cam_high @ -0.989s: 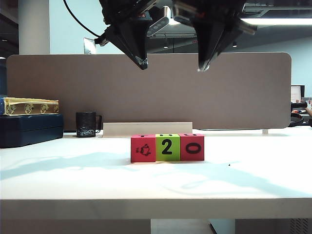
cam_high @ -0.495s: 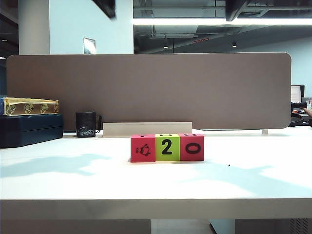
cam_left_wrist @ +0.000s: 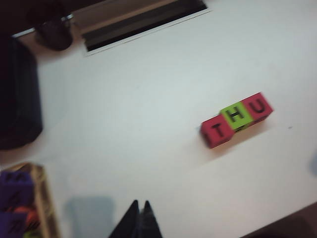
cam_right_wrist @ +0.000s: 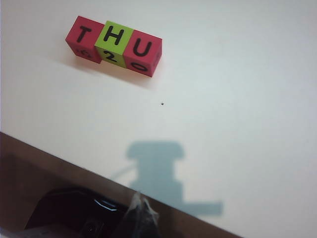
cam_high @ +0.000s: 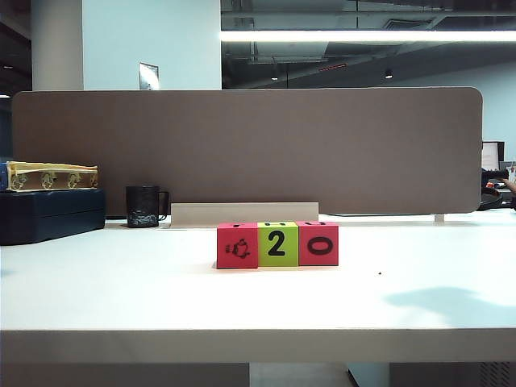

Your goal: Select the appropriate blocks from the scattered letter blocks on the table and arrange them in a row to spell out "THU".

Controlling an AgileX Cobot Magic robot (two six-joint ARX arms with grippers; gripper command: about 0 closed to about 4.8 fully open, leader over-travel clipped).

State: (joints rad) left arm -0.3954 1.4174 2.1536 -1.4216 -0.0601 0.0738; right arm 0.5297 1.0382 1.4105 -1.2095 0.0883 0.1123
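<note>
The spelling step looked finished: three letter blocks (cam_high: 277, 244) stood touching in one row near the middle of the table (cam_high: 121, 298), and from above their top faces read T, H, U in order. Counted out, there were two pinkish-red cubes and one lime green; the red T block (cam_right_wrist: 84, 35) sat at the left end, the green H block (cam_right_wrist: 114, 38) in the middle, and the red U block (cam_right_wrist: 142, 49) at the right end. In the exterior view their near faces showed a small figure, a 2 and a 0. No other blocks lay loose on the white top in any view. Neither arm appeared in the exterior view. The left gripper (cam_left_wrist: 139, 223) hung high over the near left part of the table, well apart from the row, its two dark fingers pressed together and holding nothing. The right gripper (cam_right_wrist: 140, 213) hovered above the near edge on the right side, also well clear of the blocks; its tip was partly dark and blurred, but the fingers appeared drawn together and empty. Judging by this, nothing remained to be picked or nudged; the row looked straight and the faces flush. The next move seemed to call only for keeping both arms away from the blocks, so as not to disturb the word. Far across the table stood one black mug (cam_high: 143, 206), one dark case (cam_high: 48, 214) at the far left, and one grey-brown partition panel (cam_high: 242, 145) behind them.
</note>
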